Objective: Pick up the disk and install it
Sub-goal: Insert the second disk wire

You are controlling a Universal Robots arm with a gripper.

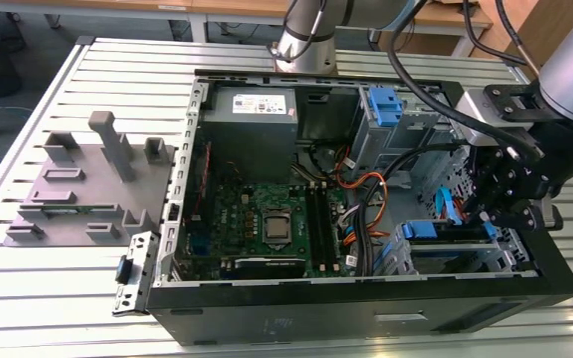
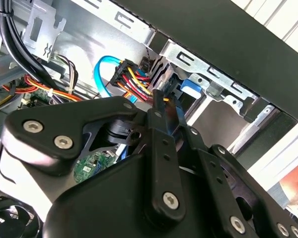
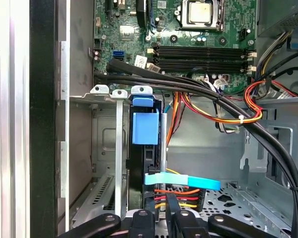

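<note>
black metal hand (image 1: 495, 216) – grip unclear – over the blue-framed disk (image 1: 436, 231) in its steel bay.

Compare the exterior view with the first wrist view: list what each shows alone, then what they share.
Exterior view alone: the grey fixture block on the slatted table, the grey power supply box, and the arm with its gripper down at the drive cage.

First wrist view alone: a close look down the cage, the disk in its blue carrier standing on edge in the bay, a light blue cable crossing below it.

Shared: the green motherboard, the orange and black cable bundles, and the gripper.
</note>
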